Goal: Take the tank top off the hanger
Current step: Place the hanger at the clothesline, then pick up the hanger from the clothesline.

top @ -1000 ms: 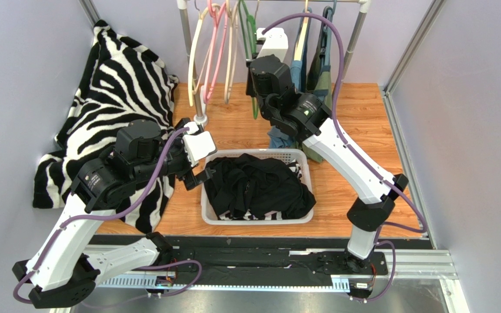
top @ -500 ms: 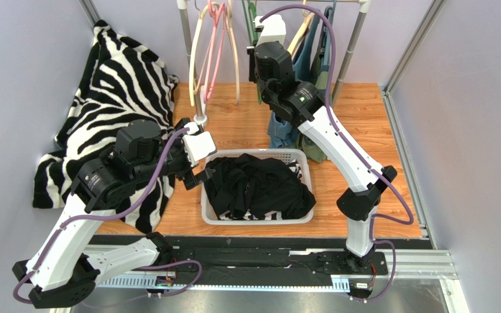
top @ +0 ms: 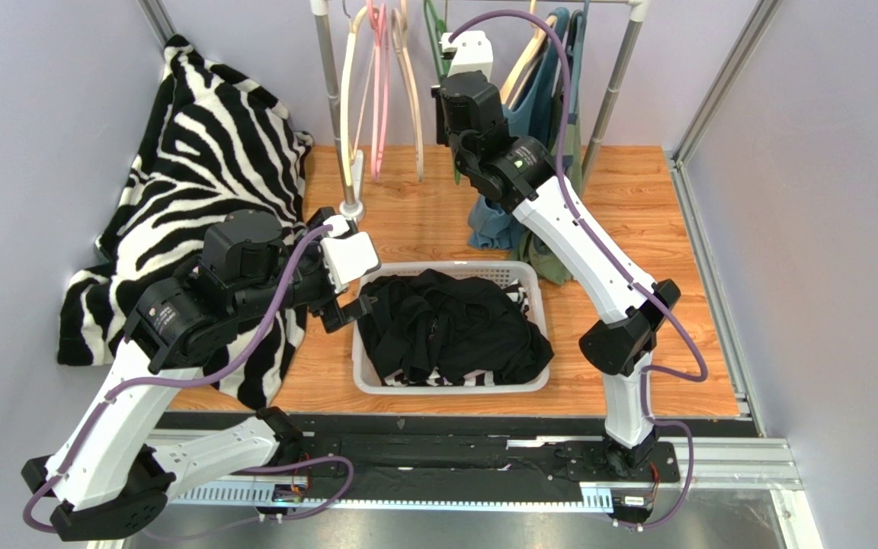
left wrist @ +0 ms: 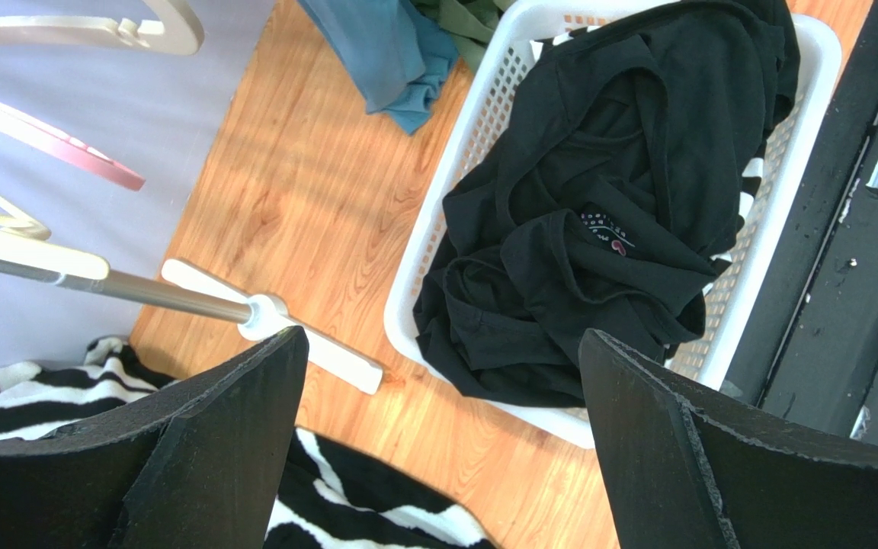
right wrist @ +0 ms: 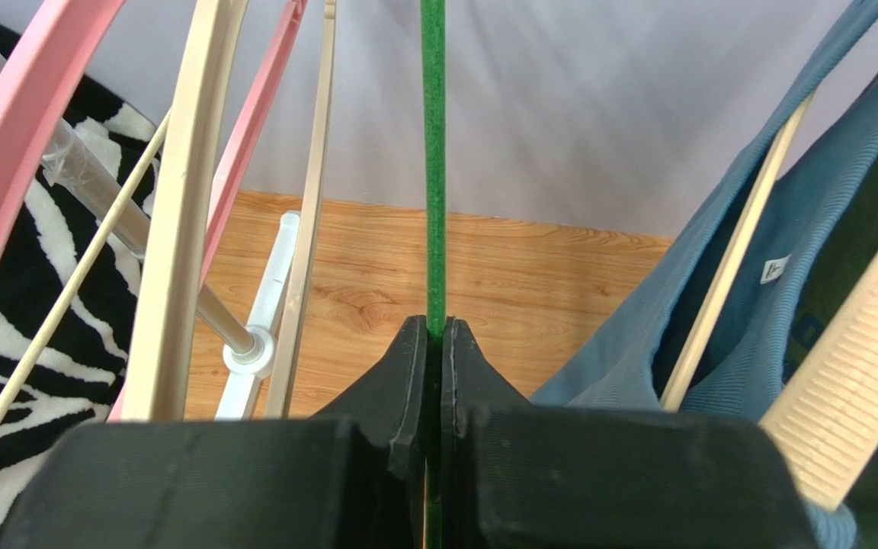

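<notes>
Step in hand, as judged: work among the hangers, garment not yet freed. The right gripper [right wrist: 433, 332] is clamped on the thin green hanger [right wrist: 433, 149], which rises straight up from between its 2 fingers. The left gripper [left wrist: 441, 343] hangs spread wide and empty above the white basket [left wrist: 432, 229] of black clothes [left wrist: 593, 206]. The blue tank top [right wrist: 627, 355] sits on a wooden hanger [right wrist: 733, 263] just right of the right gripper and untouched by it, long axis vertical, straps uppermost, hem pointing down. The next move likely calls for releasing the green hanger, shifting right, and drawing the straps off the wooden hanger's ends.
</notes>
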`<act>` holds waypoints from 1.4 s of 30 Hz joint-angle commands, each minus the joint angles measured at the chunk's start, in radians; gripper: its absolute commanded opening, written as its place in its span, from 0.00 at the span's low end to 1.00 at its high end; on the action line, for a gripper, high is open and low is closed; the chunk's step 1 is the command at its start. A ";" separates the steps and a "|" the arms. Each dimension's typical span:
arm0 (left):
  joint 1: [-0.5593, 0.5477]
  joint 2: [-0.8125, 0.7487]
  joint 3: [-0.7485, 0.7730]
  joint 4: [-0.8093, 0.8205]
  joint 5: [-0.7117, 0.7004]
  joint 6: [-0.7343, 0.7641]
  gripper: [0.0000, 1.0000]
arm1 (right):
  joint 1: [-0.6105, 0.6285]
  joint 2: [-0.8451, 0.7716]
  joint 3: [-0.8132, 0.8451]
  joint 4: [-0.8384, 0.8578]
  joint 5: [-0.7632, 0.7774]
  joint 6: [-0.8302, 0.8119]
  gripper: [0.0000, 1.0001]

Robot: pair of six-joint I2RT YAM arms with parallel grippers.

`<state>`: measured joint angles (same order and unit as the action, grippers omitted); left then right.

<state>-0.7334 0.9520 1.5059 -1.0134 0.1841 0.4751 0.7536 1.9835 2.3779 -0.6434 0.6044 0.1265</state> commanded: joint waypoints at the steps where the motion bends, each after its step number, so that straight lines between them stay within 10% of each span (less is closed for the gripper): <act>1: -0.004 -0.001 0.001 0.012 0.029 0.002 0.96 | -0.003 0.017 0.067 0.018 -0.037 0.002 0.00; 18: -0.004 0.019 0.002 0.006 0.040 -0.003 0.96 | 0.036 0.064 0.126 -0.025 -0.065 -0.008 0.00; 23: -0.003 0.019 0.001 0.004 0.035 -0.006 0.96 | 0.035 -0.029 0.020 -0.041 -0.048 0.024 0.48; 42: -0.003 0.007 -0.035 -0.017 0.046 0.000 0.96 | 0.030 -0.285 -0.132 -0.042 0.063 0.016 0.53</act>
<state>-0.7334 0.9680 1.4708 -1.0309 0.2092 0.4747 0.7853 1.6909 2.2627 -0.7242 0.5880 0.1711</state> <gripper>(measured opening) 0.966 0.531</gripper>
